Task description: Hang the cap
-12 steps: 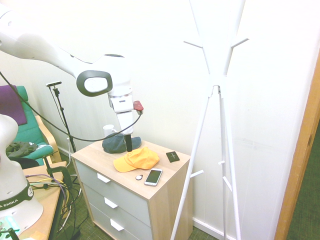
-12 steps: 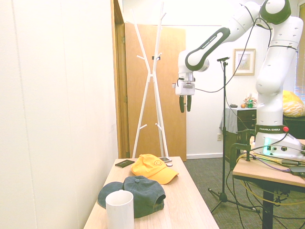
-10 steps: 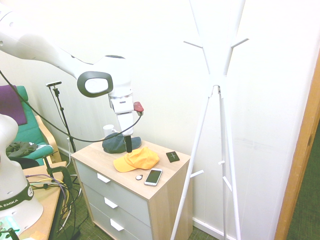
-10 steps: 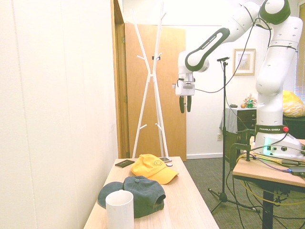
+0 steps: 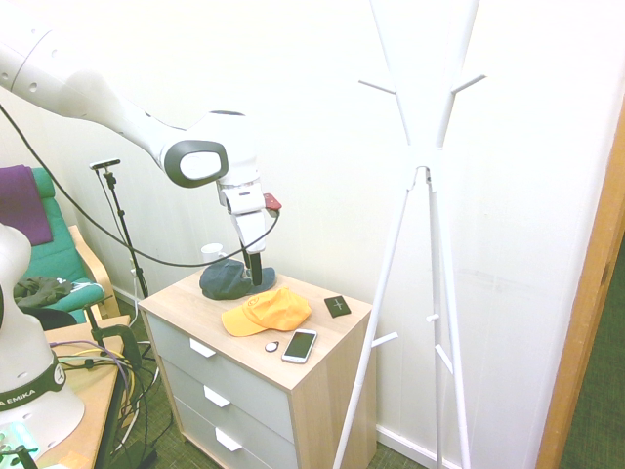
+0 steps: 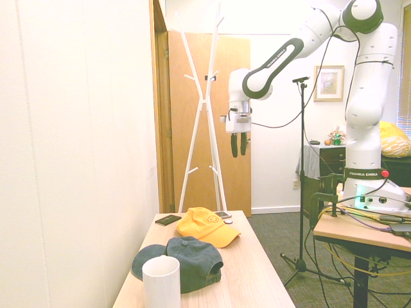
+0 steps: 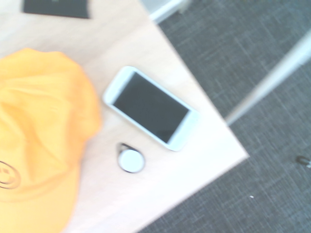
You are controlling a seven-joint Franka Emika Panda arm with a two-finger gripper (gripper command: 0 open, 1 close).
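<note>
The hand [image 6: 239,145] is wide and empty above the yellow cap [image 6: 207,226]. Next, it should go down and grab it.

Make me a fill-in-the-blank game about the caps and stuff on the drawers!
The cap with the smiley face is ____. The mug is coloured ____. The phone lies nearest the small round ____. The gripper has its jaws ____, holding nothing.

Missing words: yellow; white; tag; open.
</note>
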